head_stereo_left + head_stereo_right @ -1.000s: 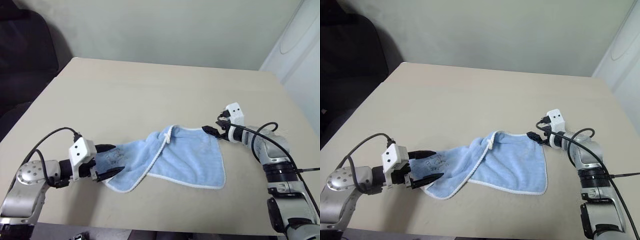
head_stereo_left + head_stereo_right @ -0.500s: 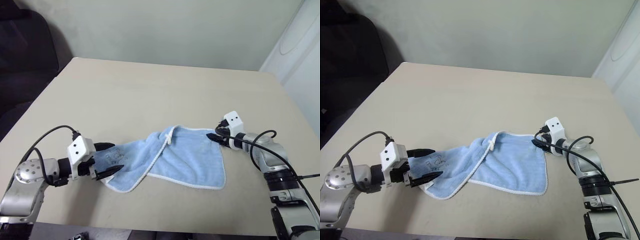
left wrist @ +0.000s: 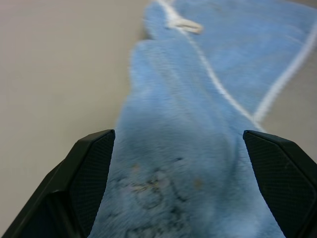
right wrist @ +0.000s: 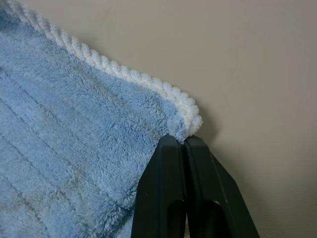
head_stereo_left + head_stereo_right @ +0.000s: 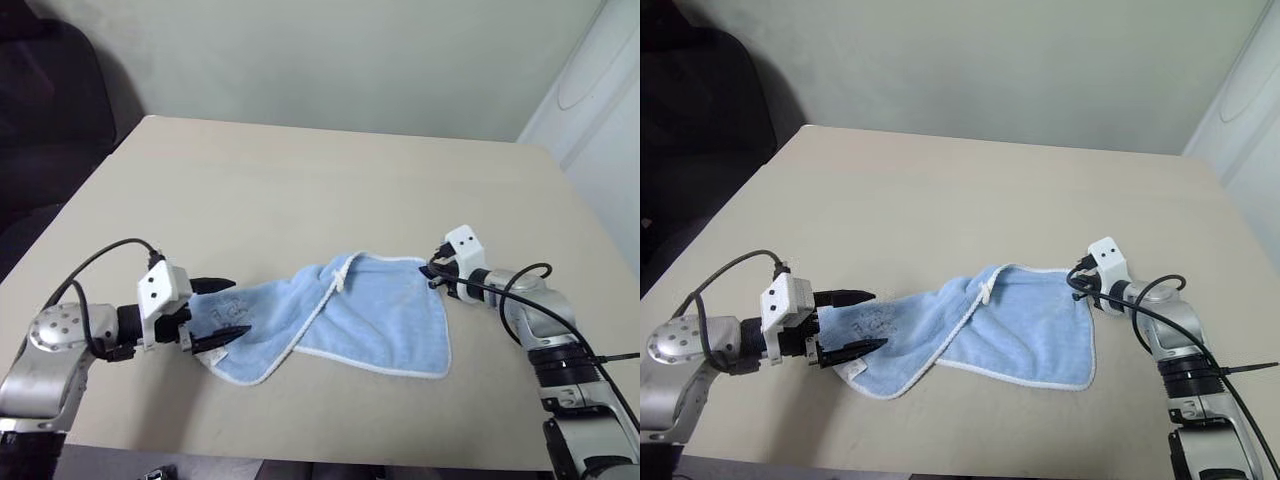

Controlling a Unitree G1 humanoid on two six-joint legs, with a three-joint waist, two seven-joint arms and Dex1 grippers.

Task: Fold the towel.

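One towel (image 5: 350,315), soft, light, limp terry on table (image 5: 300,180): right claw (image 4: 184,144) clamped on piped corner, left claw (image 5: 222,312) spread astride opposite end; best held by corners.

— What does the towel (image 5: 350,315) look like?

— Small, light-blue terry with white piped edging, a small white tag (image 5: 338,275) near the middle and a faint dark printed motif (image 3: 151,196) toward its left end.

— How does it lie?

— Flat on the desk (image 5: 300,190), rumpled, not folded neatly. The right part spreads open; the left part is twisted over itself into a narrower band, its edging running diagonally across.

— Is anything holding it?

— The right tool (image 4: 184,141) is pinched onto its far right corner. The left end lies between the spread fingers (image 3: 86,166) of the left tool (image 5: 222,312).
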